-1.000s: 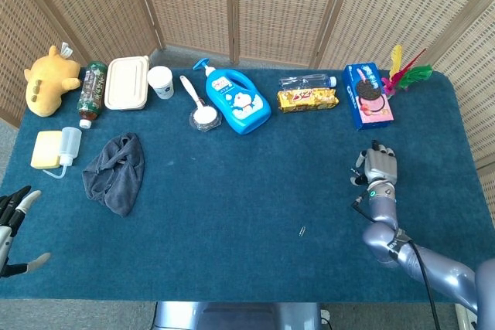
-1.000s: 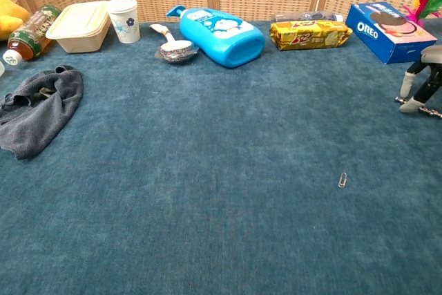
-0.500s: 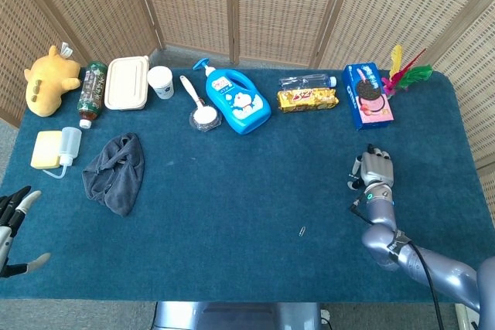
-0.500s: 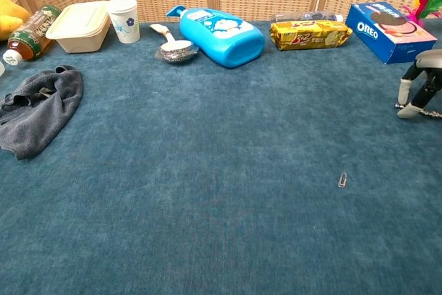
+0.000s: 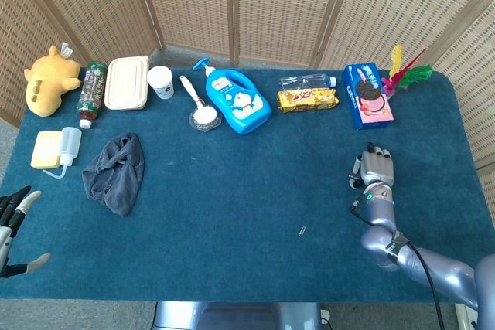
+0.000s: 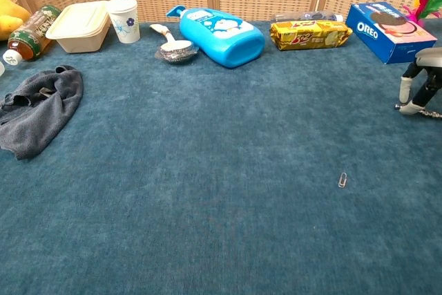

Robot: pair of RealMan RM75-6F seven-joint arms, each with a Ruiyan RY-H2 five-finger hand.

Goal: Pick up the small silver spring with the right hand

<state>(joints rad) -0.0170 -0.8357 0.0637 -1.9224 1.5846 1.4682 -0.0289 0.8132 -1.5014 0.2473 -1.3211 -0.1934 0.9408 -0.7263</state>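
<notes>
Right hand on the spring at the frame's right edge

Your right hand [image 6: 419, 88] presses fingertips [image 6: 412, 107] down on the small silver spring [image 6: 434, 112], lying on the blue surface [image 6: 221, 191]; whether they clamp it, you cannot tell. Your left hand [image 5: 14, 229], lower left, rests spread, holding nothing.

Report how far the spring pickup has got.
Done: the right hand has reached the small silver spring, its fingertips down at the table beside it. In hand: closing on it; whether it is gripped cannot be told. Left: lifting it clear. The left hand waits at the table's edge.
</notes>
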